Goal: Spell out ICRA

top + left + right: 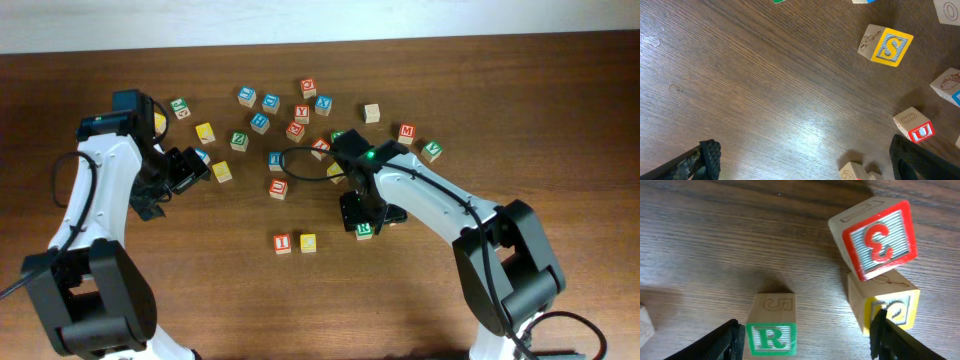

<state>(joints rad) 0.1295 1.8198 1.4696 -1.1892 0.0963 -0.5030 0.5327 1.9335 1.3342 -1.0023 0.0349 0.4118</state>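
Note:
A green R block (771, 336) sits on the table between the open fingers of my right gripper (805, 340), close to the left finger. In the overhead view this gripper (364, 214) is over the R block (364, 229). A red block (282, 242) and a yellow block (308, 242) sit side by side left of it. The right wrist view shows a red block (875, 237) and a yellow block (887, 305) beside the right finger. My left gripper (186, 168) is open and empty above bare wood (805, 167).
Several loose letter blocks lie scattered across the far middle of the table (300, 112). A yellow S block (887, 45) and a red U block (917, 129) lie ahead of the left gripper. A plain block (371, 112) sits at the back.

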